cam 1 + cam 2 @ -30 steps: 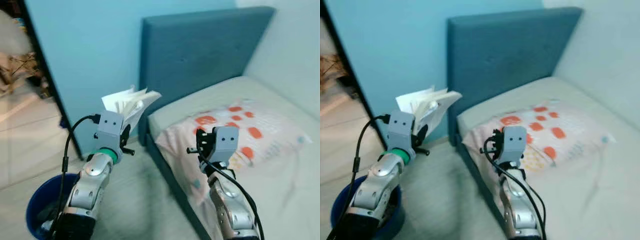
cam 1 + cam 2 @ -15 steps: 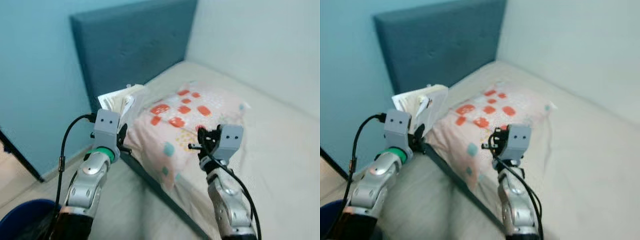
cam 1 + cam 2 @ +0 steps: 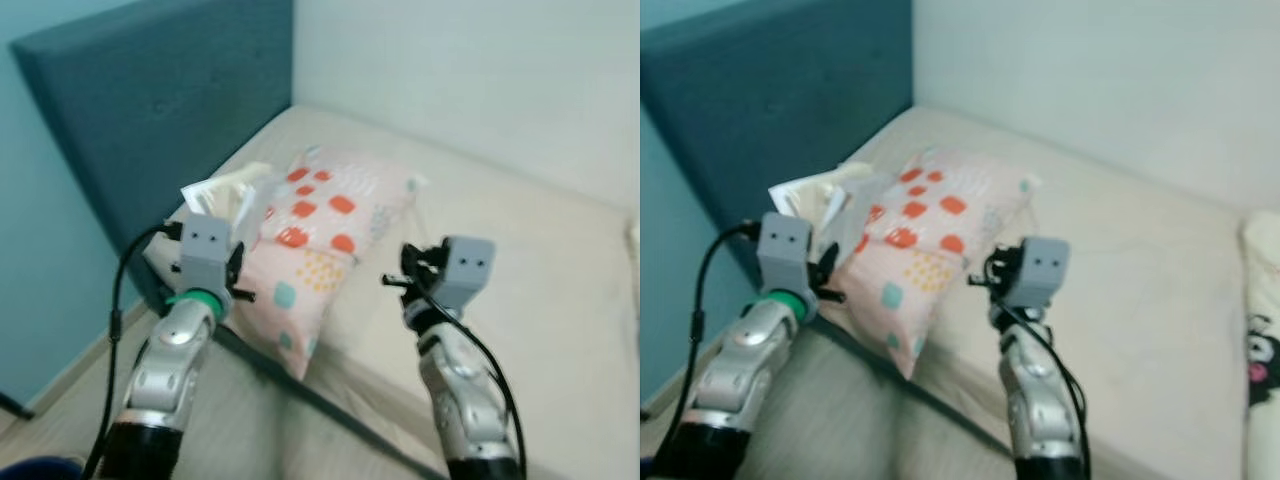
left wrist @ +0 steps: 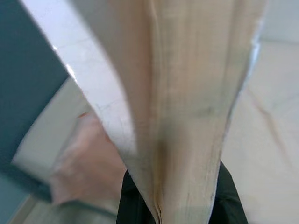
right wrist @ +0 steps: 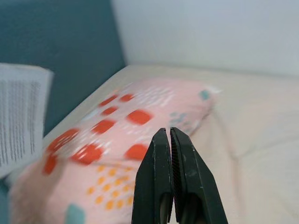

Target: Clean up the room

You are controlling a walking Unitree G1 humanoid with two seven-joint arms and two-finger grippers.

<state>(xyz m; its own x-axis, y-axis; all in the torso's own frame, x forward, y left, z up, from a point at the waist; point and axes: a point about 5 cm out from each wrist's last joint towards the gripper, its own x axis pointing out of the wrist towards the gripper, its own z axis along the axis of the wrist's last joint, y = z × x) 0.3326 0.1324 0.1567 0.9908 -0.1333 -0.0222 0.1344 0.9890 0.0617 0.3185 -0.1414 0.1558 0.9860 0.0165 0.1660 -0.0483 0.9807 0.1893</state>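
Swinging right across the room: nearly gone from view are the blue bin and the doorway of a second ago, replaced now by the bed (image 3: 560, 260), its teal headboard (image 3: 150, 110) and the pale wall behind. Camera turn, that, not a move of the things. Riding along unchanged in the left pincer (image 3: 238, 262): an open book (image 3: 225, 200), pages fanned, held up in front of the headboard and just above the near corner of the spotted pillow (image 3: 310, 235). Clamped tight on the lower edge of the pages, going by the left wrist view, where cream paper (image 4: 187, 102) rises straight out of the black fingers (image 4: 229, 196).

Meaning for the tidy-up, as a guess: book collected, bin left behind, so probably hunting for a proper spot to set it down rather than throwing it away.

Left arm raised, elbow bent, wrist level, book upright. Right arm raised to match, forearm vertical over the mattress edge, right pincer (image 5: 170, 140) pressed together on nothing, pointing toward the pillow. Peeking in at the far right edge of the bed, a second pillow with a cartoon print (image 3: 1262, 340).
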